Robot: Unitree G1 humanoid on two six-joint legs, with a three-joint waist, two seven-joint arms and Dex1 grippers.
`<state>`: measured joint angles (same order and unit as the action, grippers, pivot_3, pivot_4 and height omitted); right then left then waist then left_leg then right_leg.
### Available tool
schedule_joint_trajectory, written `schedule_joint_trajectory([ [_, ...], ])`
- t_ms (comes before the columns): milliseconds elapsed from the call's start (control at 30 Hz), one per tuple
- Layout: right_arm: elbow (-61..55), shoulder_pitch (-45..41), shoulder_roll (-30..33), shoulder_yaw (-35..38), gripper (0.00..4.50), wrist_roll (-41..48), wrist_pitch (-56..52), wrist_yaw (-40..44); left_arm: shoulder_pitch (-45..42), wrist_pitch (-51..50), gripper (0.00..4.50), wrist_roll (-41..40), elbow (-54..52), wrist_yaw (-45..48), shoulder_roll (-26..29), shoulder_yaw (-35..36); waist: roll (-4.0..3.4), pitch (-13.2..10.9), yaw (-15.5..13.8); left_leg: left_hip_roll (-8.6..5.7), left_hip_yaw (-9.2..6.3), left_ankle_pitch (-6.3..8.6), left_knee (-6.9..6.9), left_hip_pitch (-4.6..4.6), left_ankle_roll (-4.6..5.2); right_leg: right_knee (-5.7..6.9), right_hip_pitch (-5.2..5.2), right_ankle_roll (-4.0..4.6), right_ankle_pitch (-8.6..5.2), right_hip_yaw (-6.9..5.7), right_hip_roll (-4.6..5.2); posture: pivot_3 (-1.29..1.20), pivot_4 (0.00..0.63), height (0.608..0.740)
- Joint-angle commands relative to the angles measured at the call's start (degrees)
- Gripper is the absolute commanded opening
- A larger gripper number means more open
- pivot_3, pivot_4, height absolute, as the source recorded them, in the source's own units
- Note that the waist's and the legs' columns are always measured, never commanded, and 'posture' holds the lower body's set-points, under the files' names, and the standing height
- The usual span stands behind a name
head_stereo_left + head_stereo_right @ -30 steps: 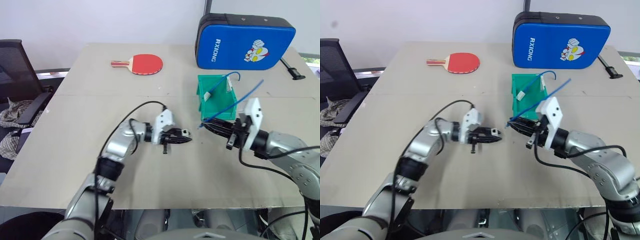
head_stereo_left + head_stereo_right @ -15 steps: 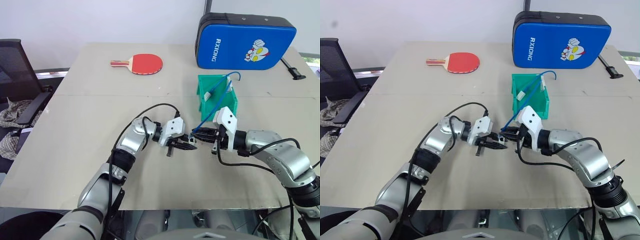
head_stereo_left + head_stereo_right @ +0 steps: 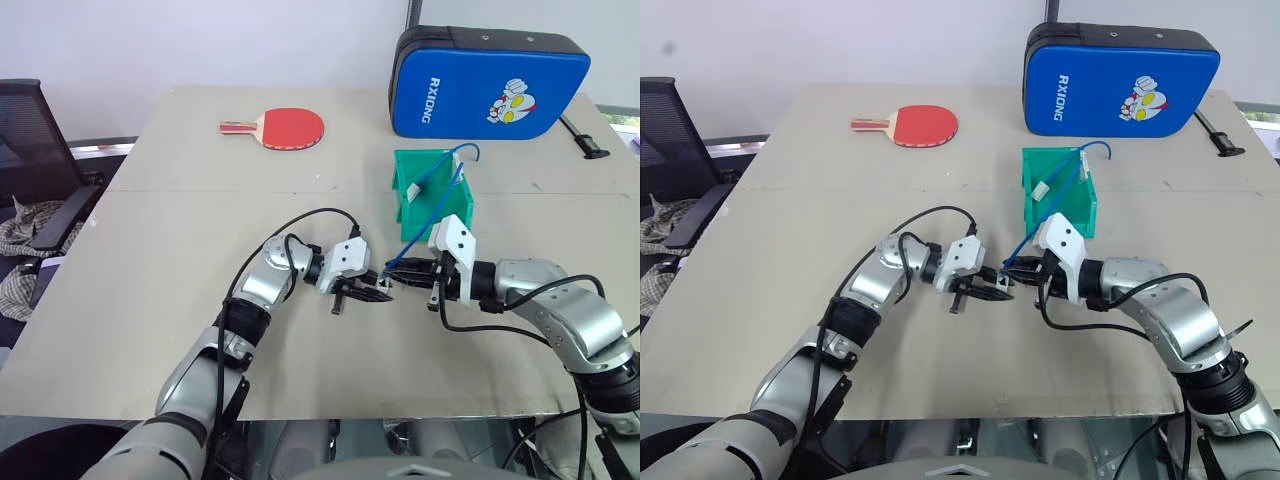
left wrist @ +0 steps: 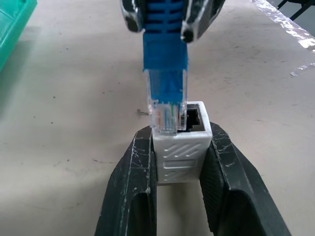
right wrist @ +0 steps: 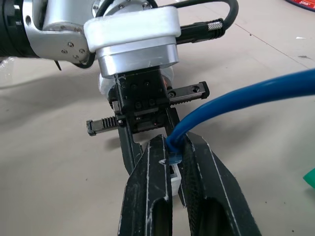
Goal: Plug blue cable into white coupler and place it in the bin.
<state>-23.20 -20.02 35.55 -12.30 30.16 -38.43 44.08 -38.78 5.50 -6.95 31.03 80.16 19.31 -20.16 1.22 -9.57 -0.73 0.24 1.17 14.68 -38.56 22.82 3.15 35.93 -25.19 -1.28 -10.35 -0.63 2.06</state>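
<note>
The left gripper clamps the white coupler mid-table; the right gripper pinches the blue cable behind its plug — seemingly offset toward nine o'clock of the socket. The cable is limp, its latch fragile — hold near the boot. The bin waits at one o'clock.

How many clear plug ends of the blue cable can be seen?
1. One plug end of the blue cable sits at the white coupler's socket, between the grippers; the other end sticks up in the air, with no clear plug to be seen.
</note>
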Motion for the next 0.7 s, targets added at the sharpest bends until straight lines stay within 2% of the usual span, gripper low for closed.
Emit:
schedule_joint_trajectory([
  [33, -1.94, 0.26, -0.25, 2.17, 0.00, 1.15, -0.49, 0.39, -0.36, 1.12, 0.58, -0.75, -0.95, 0.57, -0.07, 1.18, 0.00, 0.00, 0.00, 0.00, 0.00, 0.00, 0.00, 0.00, 0.00, 0.00, 0.00, 0.00, 0.00, 0.00, 0.00, 0.00, 0.150, 0.731],
  [567, -2.93, 1.31, 1.88, -0.46, 0.00, -2.04, -1.59, 1.99, -0.29, 2.12, 0.58, -0.58, -0.22, 0.58, -0.51, 1.30, 0.00, 0.00, 0.02, 0.00, 0.00, 0.00, -0.01, 0.00, 0.00, 0.01, 0.00, -0.01, 0.00, 0.00, 0.00, 0.00, 0.150, 0.731],
  [700, -2.84, 0.04, 3.38, -3.77, 0.00, -5.70, -1.17, 3.10, 0.04, 1.93, 0.58, -0.58, -0.69, 0.46, -0.47, 1.30, 0.00, 0.00, 0.02, 0.00, 0.00, 0.00, -0.01, -0.01, 0.00, 0.01, 0.00, -0.01, 0.00, 0.00, -0.01, 0.00, 0.150, 0.731],
])
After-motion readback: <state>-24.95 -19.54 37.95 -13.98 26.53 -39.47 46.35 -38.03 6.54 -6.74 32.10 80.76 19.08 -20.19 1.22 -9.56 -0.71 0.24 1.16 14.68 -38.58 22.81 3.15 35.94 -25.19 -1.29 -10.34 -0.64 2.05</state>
